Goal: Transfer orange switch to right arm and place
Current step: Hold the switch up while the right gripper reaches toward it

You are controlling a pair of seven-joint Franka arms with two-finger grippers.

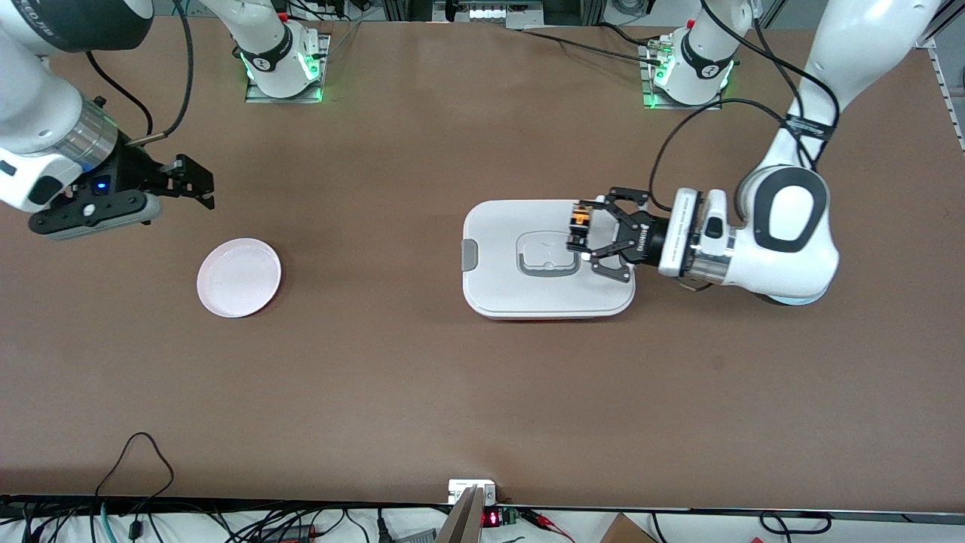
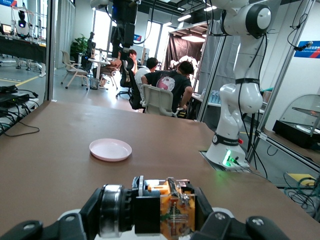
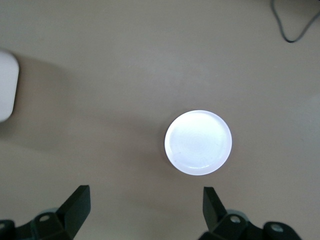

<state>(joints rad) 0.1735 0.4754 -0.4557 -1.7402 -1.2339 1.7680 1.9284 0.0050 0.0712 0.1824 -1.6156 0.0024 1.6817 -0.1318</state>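
My left gripper (image 1: 579, 232) is shut on the orange switch (image 1: 579, 221) and holds it over the white lidded box (image 1: 497, 286). In the left wrist view the orange switch (image 2: 172, 207) lies sideways between the black fingers, with its black and silver collar to one side. My right gripper (image 1: 197, 187) is open and empty, up over bare table toward the right arm's end, beside the pink plate (image 1: 239, 277). The right wrist view shows its two black fingertips (image 3: 80, 202) wide apart with the plate (image 3: 198, 142) below.
The white box has a grey latch (image 1: 469, 254) and a grey handle recess (image 1: 549, 260). The pink plate also shows in the left wrist view (image 2: 110, 149). The arm bases (image 1: 280, 56) stand along the table's top edge. Cables lie along the edge nearest the front camera.
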